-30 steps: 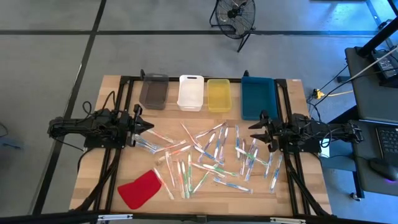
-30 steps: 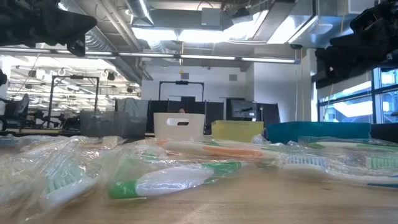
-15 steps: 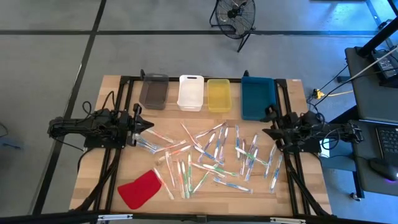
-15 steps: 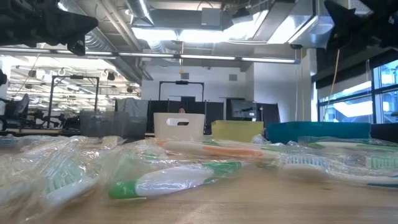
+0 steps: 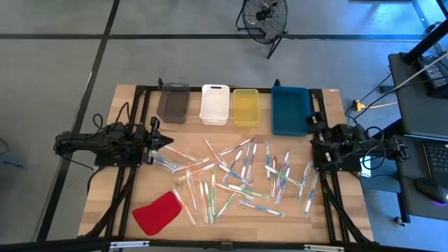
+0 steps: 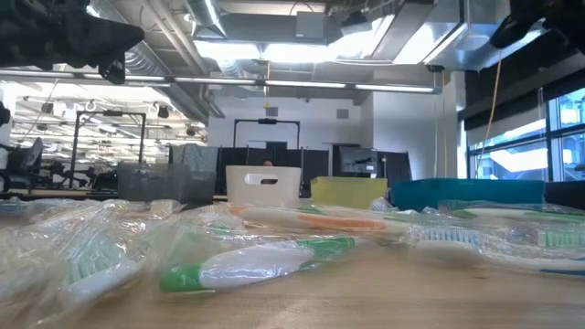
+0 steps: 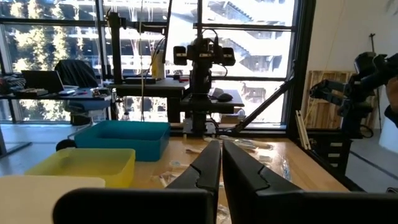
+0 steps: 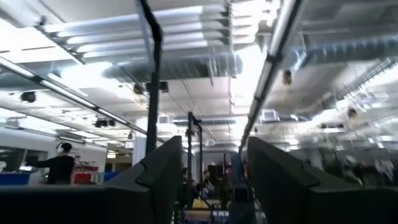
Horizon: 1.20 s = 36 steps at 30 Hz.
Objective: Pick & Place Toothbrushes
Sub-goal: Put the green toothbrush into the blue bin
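Pressed together and empty, the left gripper (image 5: 170, 142) hangs at the left edge of the wooden table (image 5: 112, 189), while the right gripper (image 5: 313, 119), tilted up toward the ceiling, holds its fingers (image 8: 155, 177) spread with nothing between them. Four bins line the far edge: teal (image 5: 290, 109), white (image 5: 215, 103), yellow (image 5: 246, 106), grey (image 5: 173, 102). A red cloth (image 5: 157, 213) lies near the front-left corner. Toothbrushes (image 5: 241, 175) lie scattered across mid-table.

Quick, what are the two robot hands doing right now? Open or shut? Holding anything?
Left gripper: shut, fingers pressed together, holding nothing, at the table's left side.
Right gripper: open, fingers apart, holding nothing, tipped up toward the ceiling at the table's right edge.
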Each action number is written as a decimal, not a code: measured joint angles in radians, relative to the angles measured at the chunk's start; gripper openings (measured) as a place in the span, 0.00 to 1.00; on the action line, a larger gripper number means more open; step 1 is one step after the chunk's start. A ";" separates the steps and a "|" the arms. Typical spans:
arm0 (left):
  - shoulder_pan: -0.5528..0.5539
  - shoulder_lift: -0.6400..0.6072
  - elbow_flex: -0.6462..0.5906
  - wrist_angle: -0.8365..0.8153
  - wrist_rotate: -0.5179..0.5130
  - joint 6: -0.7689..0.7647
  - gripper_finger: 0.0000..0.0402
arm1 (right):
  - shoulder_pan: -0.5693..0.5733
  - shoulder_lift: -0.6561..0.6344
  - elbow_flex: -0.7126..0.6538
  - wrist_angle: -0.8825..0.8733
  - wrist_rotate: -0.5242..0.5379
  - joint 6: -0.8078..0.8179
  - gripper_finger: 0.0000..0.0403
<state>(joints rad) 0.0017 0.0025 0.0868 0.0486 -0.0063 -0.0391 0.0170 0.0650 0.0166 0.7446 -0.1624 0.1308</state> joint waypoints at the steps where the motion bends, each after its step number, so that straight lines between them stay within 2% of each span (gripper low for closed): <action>1: 0.000 0.000 0.000 0.000 0.000 0.000 0.03 | 0.000 0.000 0.000 0.010 -0.004 -0.002 0.45; 10: 0.000 0.000 0.000 0.000 0.000 0.000 0.03 | 0.000 0.000 0.005 0.114 -0.003 0.045 0.48; 14: 0.000 0.000 0.000 0.000 0.000 0.000 0.03 | 0.000 0.022 0.076 0.032 0.023 0.041 0.53; 16: 0.000 0.000 0.000 0.000 0.000 0.000 0.02 | 0.000 0.055 0.144 -0.092 0.069 0.042 0.55; 20: 0.000 0.000 0.000 0.000 0.000 0.000 0.02 | 0.000 0.155 0.330 -0.468 0.141 0.075 0.54; 23: 0.000 0.000 0.000 0.000 -0.001 0.000 0.03 | 0.000 0.233 0.473 -0.798 0.147 0.099 0.51; 26: 0.000 0.000 0.000 0.000 -0.001 0.000 0.03 | 0.000 0.305 0.575 -1.044 0.147 0.154 0.47; 30: 0.000 0.000 0.000 0.000 -0.001 0.000 0.03 | 0.000 0.379 0.652 -1.222 0.128 0.220 0.42; 36: 0.000 0.000 0.000 0.000 -0.001 0.000 0.03 | 0.002 0.482 0.714 -1.397 0.001 0.260 0.38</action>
<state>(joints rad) 0.0017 0.0025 0.0868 0.0482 -0.0071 -0.0395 0.0186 0.5470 0.7304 -0.6524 -0.1612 0.3909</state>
